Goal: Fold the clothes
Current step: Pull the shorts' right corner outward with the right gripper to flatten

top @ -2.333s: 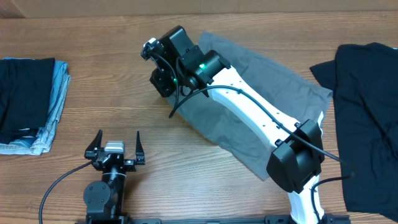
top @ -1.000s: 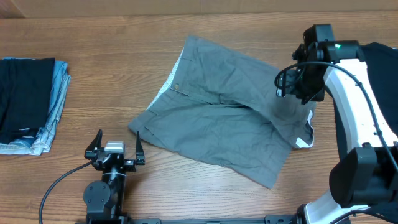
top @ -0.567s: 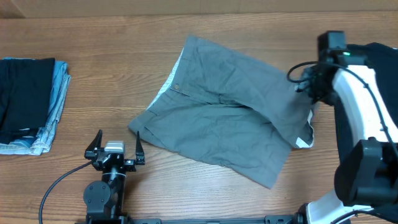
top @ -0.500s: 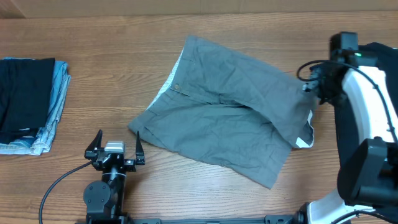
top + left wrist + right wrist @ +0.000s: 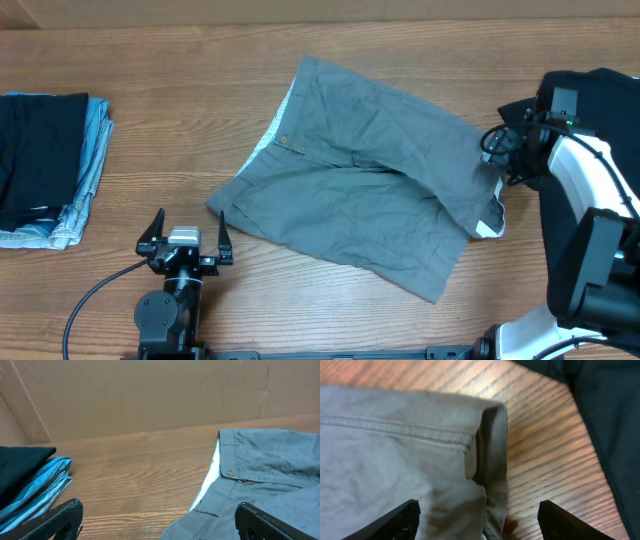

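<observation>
The gray shorts [image 5: 360, 170] lie spread on the wooden table [image 5: 150, 130] in the middle of the overhead frame. They are set at a slant, with the waistband toward the upper left and the leg ends toward the lower right. A button [image 5: 284, 140] shows on the waistband, with a strip of white lining beside it, and a white label [image 5: 488, 225] peeks out at the shorts' right edge.

The right gripper [image 5: 503, 160] is at the right side of the frame, over the right edge of the shorts. In the right wrist view its fingers [image 5: 395, 520] stand wide apart with nothing held between them. A stitched hem corner of the shorts [image 5: 420, 450] lies under them. Whether the fingers touch the cloth cannot be told.

The left gripper [image 5: 190, 222] sits at the lower left of the overhead frame, right by the shorts' lower left corner. Its fingers are spread and hold nothing. The left wrist view looks across bare wood to the waistband.

At the far left edge is a folded stack, with a black garment [image 5: 35, 150] on top of light blue jeans [image 5: 90, 160]. A dark garment [image 5: 600, 200] lies crumpled along the right edge, just beside the right arm.
</observation>
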You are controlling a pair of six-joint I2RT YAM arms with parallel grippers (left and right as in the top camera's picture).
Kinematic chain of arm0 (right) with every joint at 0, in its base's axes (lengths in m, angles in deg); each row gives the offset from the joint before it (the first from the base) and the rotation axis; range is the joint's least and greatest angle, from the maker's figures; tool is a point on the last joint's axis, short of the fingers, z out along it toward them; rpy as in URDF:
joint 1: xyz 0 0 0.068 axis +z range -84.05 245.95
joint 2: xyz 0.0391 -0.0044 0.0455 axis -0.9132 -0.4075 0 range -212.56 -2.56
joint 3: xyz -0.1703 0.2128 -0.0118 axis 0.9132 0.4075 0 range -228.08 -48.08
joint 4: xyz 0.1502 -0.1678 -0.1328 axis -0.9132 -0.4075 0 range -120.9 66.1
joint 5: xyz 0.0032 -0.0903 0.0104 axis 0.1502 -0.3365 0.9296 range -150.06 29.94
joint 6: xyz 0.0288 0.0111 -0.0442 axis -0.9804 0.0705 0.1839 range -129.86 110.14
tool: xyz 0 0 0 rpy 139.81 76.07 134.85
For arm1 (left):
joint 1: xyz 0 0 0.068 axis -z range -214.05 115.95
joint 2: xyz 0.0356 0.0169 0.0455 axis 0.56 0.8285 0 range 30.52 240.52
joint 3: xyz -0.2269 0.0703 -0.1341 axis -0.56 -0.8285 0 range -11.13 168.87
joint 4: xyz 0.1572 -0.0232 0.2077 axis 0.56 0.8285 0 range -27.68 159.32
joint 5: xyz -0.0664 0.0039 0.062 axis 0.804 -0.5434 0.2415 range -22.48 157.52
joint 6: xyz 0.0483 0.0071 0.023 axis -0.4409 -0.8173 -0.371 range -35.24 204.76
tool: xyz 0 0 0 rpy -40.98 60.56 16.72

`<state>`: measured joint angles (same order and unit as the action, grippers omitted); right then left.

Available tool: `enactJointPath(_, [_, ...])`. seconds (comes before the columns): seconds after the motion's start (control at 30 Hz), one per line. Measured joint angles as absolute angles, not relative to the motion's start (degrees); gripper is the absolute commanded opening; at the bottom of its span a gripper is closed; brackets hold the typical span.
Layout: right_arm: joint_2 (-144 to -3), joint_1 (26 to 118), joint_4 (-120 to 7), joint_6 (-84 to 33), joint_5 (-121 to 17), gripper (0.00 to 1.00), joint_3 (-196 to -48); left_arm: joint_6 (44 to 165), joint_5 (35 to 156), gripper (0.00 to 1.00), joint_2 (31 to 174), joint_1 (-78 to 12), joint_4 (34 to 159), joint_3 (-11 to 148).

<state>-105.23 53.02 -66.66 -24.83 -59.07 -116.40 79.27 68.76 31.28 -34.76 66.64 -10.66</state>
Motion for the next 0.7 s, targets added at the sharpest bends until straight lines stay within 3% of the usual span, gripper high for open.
enactJointPath(0.1, [-105.2, 53.0, -62.5, -24.7, -57.9, 0.63, -114.0, 79.3, 68.7, 1.00, 31.3, -34.8, 66.7, -10.7])
enactJointPath(0.2, [-105.2, 53.0, -59.4, -24.7, -55.1, 0.33, -112.7, 79.3, 68.8, 1.00, 31.3, -34.8, 66.7, -10.7])
enactJointPath(0.33, [-105.2, 53.0, -56.0, -24.5, -53.3, 0.06, -112.2, 79.3, 68.8, 1.00, 31.3, -34.8, 66.7, -10.7])
enactJointPath(0.7, [-105.3, 53.0, -47.5, -23.3, -49.5, 0.04, -117.3, 79.3, 68.8, 1.00, 31.3, -34.8, 66.7, -10.7])
